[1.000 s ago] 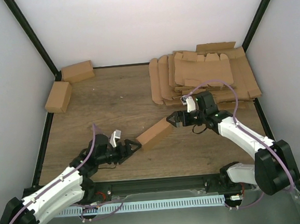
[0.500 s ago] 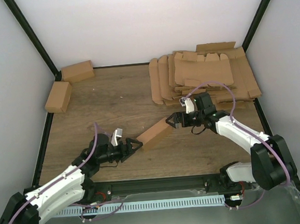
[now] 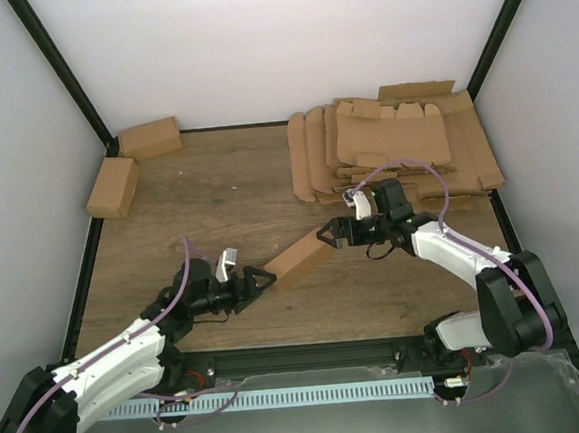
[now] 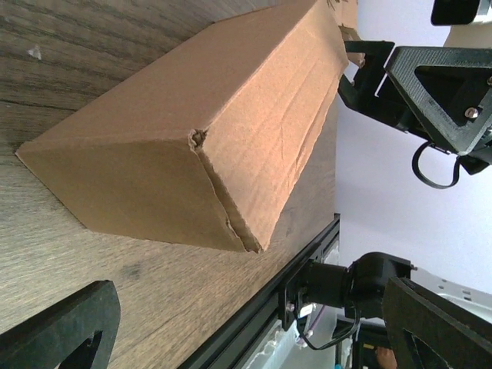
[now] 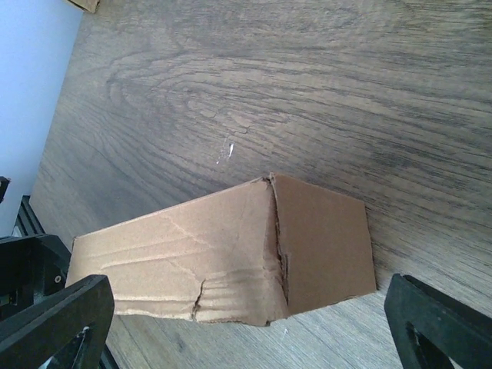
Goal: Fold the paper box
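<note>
The folded paper box (image 3: 298, 259) lay on the counter (image 3: 218, 202), the left hand (image 3: 259, 280) and right hand (image 3: 328, 235) wide open at its two ends, gripping nothing. It looked light and crushable, best held by its long sides.

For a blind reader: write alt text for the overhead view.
A folded paper box lies on the wooden table between the open left claw and open right claw, one at each end. Flat cardboard blanks are piled far right; two closed boxes sit far left.

the bench (image 3: 217, 192) is overlooked from 6 o'clock, facing 12; the paper box (image 4: 215, 138) is shared close-up by both wrist views, end-on.
</note>
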`<state>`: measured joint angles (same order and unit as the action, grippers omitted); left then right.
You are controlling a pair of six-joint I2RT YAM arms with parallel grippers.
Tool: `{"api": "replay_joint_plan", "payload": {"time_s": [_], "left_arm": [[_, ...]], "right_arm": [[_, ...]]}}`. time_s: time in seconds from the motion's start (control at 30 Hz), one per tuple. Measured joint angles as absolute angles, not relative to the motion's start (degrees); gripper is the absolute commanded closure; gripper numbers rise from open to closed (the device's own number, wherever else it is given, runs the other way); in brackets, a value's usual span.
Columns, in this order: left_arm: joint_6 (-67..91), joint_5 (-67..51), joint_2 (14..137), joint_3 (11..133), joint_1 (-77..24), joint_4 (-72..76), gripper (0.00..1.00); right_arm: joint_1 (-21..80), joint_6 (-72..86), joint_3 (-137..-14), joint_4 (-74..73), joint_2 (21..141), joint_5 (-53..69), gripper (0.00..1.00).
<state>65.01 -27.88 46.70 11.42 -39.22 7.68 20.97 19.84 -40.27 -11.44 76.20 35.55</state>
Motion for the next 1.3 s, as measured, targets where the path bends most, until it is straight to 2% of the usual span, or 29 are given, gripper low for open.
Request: {"api": "replay_joint_plan", "payload": {"time_s": [0.2, 0.6, 1.0, 1.3], "left_arm": [[63.2, -25.8, 47.7, 13.0, -39.2, 5.4, 0.04], [44.0, -18.7, 53.6, 30.5, -37.8, -11.2, 0.07], [32.4, -16.4, 61.9, 34.7, -38.9, -18.1, 0.08], [31.0, -14.5, 60.7, 38.3, -43.1, -22.4, 0.06]], "right_arm": [[23.0, 20.8, -40.3, -10.9, 76.3, 34.2, 0.00], [28.6, 22.1, -40.6, -12.2, 76.2, 25.9, 0.00], [29.1, 25.3, -36.9, -11.0, 75.2, 19.4, 0.03], [29.2, 29.7, -29.6, -13.0, 65.7, 18.6, 0.03]]}}
